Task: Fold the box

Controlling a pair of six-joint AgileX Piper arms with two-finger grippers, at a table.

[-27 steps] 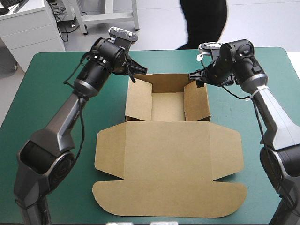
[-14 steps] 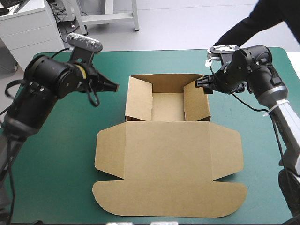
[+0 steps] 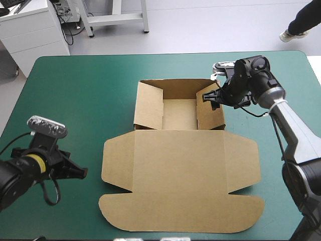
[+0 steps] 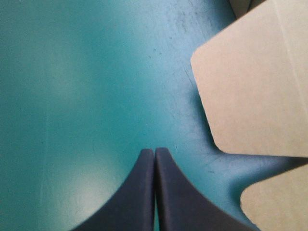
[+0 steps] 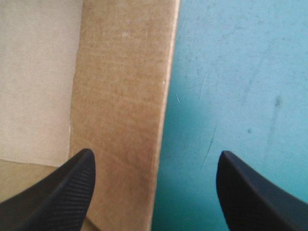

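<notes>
The brown box [image 3: 175, 165] lies mid-table. Its tray [image 3: 178, 113] at the far end has its walls raised, and the lid lies flat toward the front. My right gripper [image 3: 206, 97] is open and straddles the top of the tray's right wall [image 3: 211, 113]. In the right wrist view the wall [image 5: 120, 96] stands between the spread fingers of the right gripper [image 5: 154, 161]. My left gripper [image 3: 82, 173] is shut and holds nothing. It moves well above the teal-green cover, left of the lid's left flap [image 4: 255, 86]; its black tips [image 4: 155, 153] meet in an arch.
The lid's rounded front flap [image 3: 180, 213] reaches close to the table's front edge [image 3: 75, 237]. Teal-green cover [image 5: 240, 72] lies just outside the tray's right wall.
My left arm has swung from the tray's far left corner back to the table's near left, gripper shut. My right gripper has come down over the tray's right wall.
</notes>
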